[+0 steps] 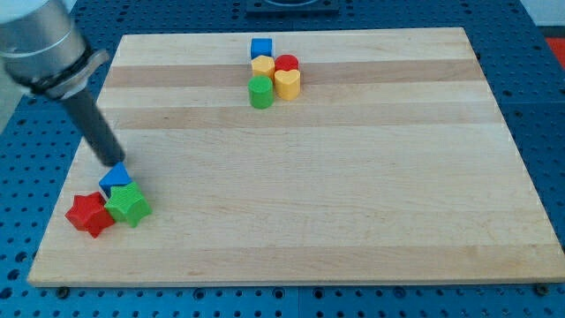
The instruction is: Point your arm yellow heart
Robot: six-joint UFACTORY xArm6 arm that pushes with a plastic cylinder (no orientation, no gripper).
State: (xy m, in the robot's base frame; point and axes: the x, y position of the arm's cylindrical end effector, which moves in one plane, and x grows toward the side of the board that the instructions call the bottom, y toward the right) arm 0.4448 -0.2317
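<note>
- Pincer state cannot be told, since the arm ends in a plain dark rod; my tip sits low at the frame's left, just above the blue block and seemingly touching its upper edge, well apart from the yellow heart.
- Wooden counter fills most of the frame, pale boards running left to right, resting on a blue perforated base.
- Grey arm housing occupies the upper left corner of the frame, the rod slanting down and to the right from it.
- Red star lies at the lower left of the frame, touching the green star on its right.
- Blue block, shape unclear, sits just above the two stars and touches the green one.
- Yellow heart stands in the cluster near the top centre of the frame, on its right side, just below the red cylinder.
- Green cylinder stands at the cluster's lower left, beside the heart.
- Yellow block, shape unclear, sits above the green cylinder.
- Blue cube tops the cluster, nearest the counter's upper edge.
</note>
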